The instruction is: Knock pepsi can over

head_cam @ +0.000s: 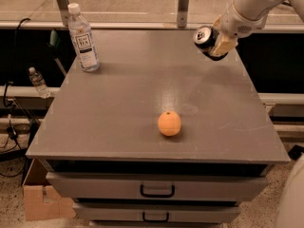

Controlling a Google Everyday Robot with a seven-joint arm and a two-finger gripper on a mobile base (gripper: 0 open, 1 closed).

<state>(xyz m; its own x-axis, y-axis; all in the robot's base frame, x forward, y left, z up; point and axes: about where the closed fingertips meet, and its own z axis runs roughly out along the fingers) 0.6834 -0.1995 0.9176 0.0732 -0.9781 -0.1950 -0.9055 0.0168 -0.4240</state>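
Note:
The pepsi can [205, 37] is a small dark can with a silver top. It is tilted far over, its top facing left and toward the camera, at the far right of the grey table top [142, 103]. My gripper [220, 44], on the white arm coming in from the upper right, is right against the can's right side and touches it. The can hangs clear of the table.
A clear plastic bottle [83, 38] with a white cap stands upright at the table's far left. An orange fruit [169, 123] lies near the front middle. The table has drawers [156, 190] in front. A metal rail runs behind the table.

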